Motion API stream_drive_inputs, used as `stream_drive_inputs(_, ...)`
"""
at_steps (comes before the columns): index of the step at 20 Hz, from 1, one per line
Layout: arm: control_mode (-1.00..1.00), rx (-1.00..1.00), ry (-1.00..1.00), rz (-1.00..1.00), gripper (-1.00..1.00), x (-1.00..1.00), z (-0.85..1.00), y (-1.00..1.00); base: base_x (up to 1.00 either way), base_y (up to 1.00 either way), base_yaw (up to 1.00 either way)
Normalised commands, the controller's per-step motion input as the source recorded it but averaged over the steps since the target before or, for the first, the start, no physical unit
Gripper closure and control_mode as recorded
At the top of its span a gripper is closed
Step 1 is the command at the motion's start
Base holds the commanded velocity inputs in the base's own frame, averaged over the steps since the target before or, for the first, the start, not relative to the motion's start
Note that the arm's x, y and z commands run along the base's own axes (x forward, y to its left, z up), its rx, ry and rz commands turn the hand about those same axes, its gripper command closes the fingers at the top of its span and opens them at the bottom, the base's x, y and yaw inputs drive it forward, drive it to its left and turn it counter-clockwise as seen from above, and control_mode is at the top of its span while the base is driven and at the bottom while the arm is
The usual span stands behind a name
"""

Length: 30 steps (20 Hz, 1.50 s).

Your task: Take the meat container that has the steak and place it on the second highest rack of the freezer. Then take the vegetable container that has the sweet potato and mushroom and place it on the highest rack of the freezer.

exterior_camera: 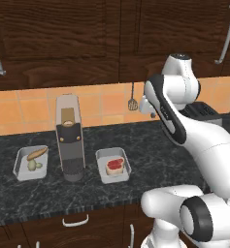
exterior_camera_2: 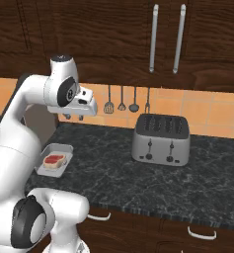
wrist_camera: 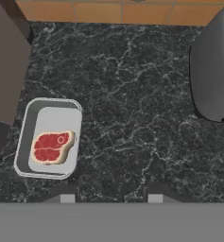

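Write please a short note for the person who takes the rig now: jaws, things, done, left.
Gripper: jaws open, empty, high above the counter.
Steak in its tray on the counter, right of the coffee machine.
Sweet potato and mushroom in the other tray, left of the machine.
Done: nothing; both trays are on the counter.
Left: both moves to the freezer racks.

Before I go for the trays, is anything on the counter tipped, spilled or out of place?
Nothing stands out. The steak lies flat in its tray, the sweet potato and mushroom sit in the other tray, both level on the counter. The gripper hangs above, holding nothing.
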Motion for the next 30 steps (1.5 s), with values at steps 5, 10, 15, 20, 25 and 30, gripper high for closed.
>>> stream_drive_inputs(5, -1.00, -0.01, 0.00, 0.10, -1.00, -0.28, -0.25, 0.28, 0.00, 0.00, 0.00)
stream_drive_inputs(10, -1.00, -0.04, 0.00, 0.37, -1.00, -0.59, -0.45, 0.68, 0.00, 0.00, 0.00)
stream_drive_inputs(15, -1.00, -0.08, 0.00, 0.39, -1.00, -0.55, -0.22, 0.65, 0.00, 0.00, 0.00)
stream_drive_inputs(20, -1.00, -0.05, 0.00, 0.37, -1.00, -0.42, -0.22, 0.37, 0.00, 0.00, 0.00)
stream_drive_inputs(25, -1.00, -0.05, 0.09, 0.32, -1.00, -0.11, -0.46, 0.22, 0.00, 0.00, 0.00)
stream_drive_inputs(30, -1.00, -0.05, 0.13, 0.25, -1.00, 0.06, -0.60, 0.10, 0.00, 0.00, 0.00)
